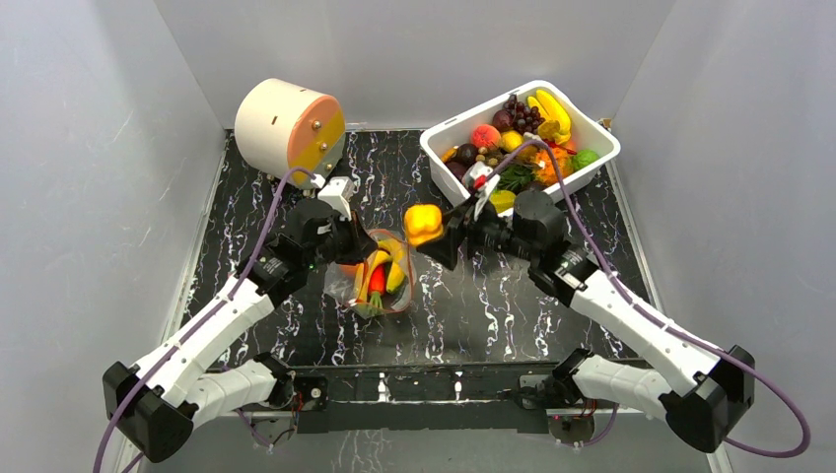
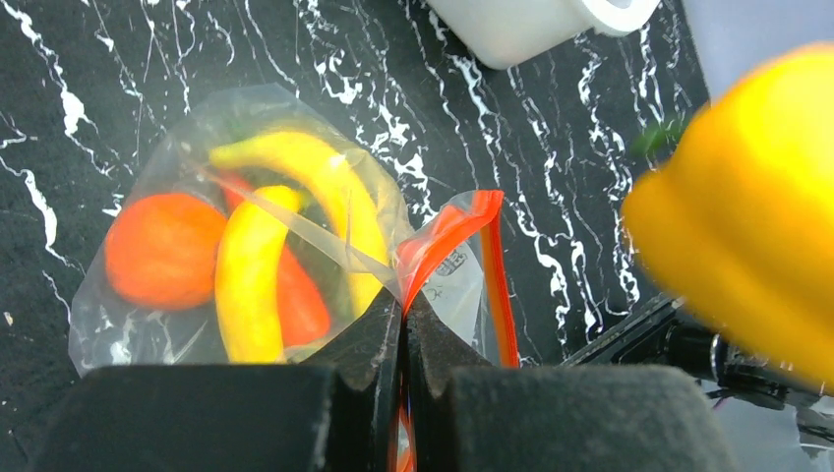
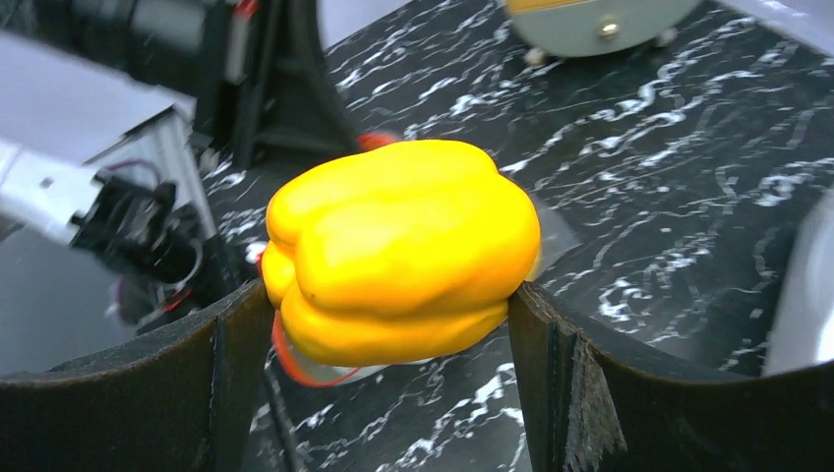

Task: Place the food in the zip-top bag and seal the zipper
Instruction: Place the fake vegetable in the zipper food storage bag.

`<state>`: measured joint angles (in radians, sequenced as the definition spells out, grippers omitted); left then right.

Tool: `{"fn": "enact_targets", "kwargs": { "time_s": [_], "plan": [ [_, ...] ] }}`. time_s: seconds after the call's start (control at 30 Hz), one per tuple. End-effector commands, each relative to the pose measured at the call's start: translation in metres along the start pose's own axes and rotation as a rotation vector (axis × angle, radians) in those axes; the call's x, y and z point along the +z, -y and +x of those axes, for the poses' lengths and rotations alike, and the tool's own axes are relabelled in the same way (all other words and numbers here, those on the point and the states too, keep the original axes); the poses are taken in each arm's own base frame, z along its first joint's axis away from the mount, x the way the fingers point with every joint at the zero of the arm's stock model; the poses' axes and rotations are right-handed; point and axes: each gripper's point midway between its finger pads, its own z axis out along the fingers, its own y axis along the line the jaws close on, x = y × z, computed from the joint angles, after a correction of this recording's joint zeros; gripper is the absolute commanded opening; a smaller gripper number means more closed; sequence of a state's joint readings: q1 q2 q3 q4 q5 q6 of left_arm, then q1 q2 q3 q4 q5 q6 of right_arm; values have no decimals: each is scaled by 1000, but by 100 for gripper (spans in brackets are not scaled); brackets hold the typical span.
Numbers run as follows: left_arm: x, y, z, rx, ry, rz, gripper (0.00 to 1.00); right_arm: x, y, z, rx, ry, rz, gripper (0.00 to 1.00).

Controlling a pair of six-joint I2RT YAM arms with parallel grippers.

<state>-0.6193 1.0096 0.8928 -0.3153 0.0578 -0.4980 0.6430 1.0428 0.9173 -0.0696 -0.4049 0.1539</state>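
The left arm reaches forward, well above the surface [image 1: 473, 315]. The left hand [image 2: 403, 307] is pinched tight on the zipper [image 2: 447, 231] of the zip-top bag [image 2: 187, 128], which lies just ahead of it with bananas [image 2: 246, 285] inside. The right arm stretches inward, and the right hand [image 3: 388, 295] clamps a yellow pepper [image 3: 398, 246] off the surface, close beside the left hand and near the bag's mouth.

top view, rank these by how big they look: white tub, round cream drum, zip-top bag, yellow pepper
white tub
round cream drum
zip-top bag
yellow pepper
The pepper is held up, nearer the camera, yet clearly looks smallest.
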Motion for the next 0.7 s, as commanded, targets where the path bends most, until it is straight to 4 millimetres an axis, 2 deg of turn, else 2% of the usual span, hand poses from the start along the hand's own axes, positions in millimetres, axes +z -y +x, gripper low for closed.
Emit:
{"fn": "enact_targets", "kwargs": {
  "time_s": [0.0,0.13,0.23,0.47,0.67],
  "plan": [
    [-12,18,-24,-8,46,42,0,-9,-47,-3,-81,53,-170,47],
    [-16,21,-27,-2,52,53,0,-15,-82,10,-101,50,-323,47],
    [-19,25,-27,3,54,76,0,-9,-100,21,-128,25,-377,47],
    [-26,31,-24,-4,51,116,0,17,-102,40,-188,-42,-331,47],
    [-32,36,-21,-18,53,150,0,36,-91,55,-234,-101,-241,47]
  ]
}}
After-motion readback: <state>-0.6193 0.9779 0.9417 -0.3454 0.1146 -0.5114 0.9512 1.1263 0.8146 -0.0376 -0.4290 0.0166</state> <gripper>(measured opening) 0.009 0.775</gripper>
